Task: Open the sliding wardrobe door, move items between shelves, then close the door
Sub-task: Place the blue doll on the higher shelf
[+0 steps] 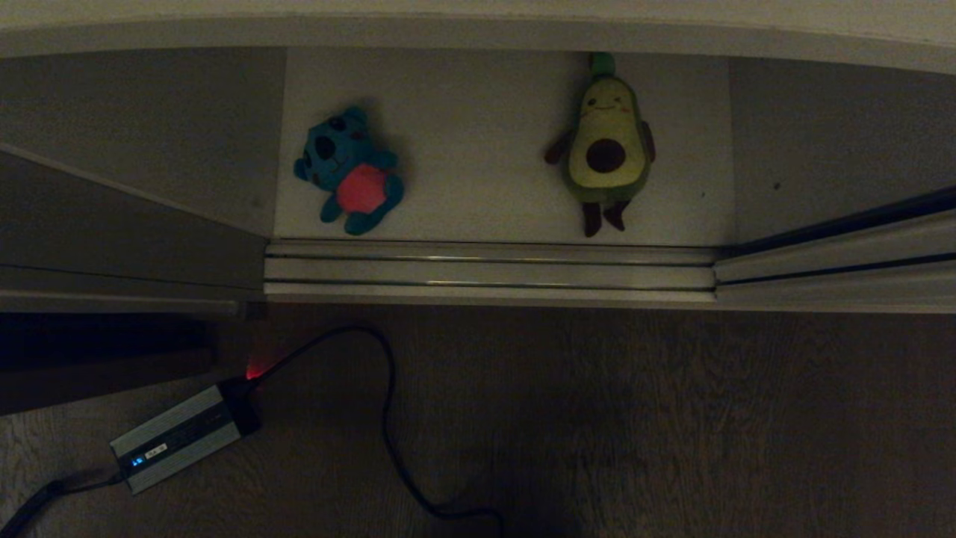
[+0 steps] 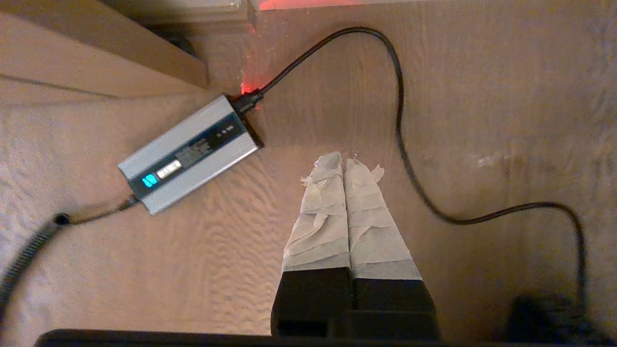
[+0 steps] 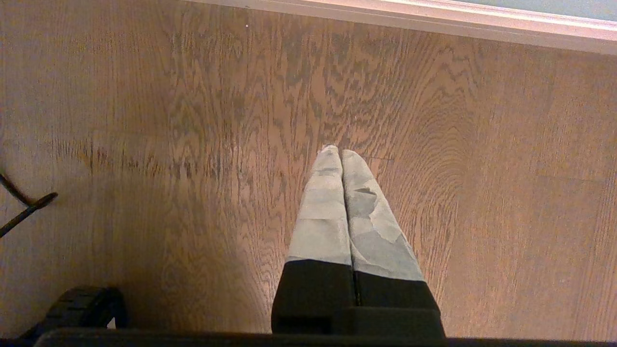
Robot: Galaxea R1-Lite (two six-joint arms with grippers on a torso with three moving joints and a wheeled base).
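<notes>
Lying side by side on the off-white flat shelf, well apart, are a teal plush monster with dark spots and a red-pink belly at left and a green plush avocado with a brown pit and dark legs at right, beyond the ribbed metal floor track. A pale grey-green sliding door panel flanks the opening on the left. On the near wooden floor lies a grey box with a black cable. The left gripper and right gripper hang above the floor, taped fingers clenched together, grasping nothing.

Teal monster with dark spots, red-pink belly; avocado green, brown pit, dark legs – on off-white shelf. Floor brown woodgrain. Box grey, probably ribbed; cable black.
</notes>
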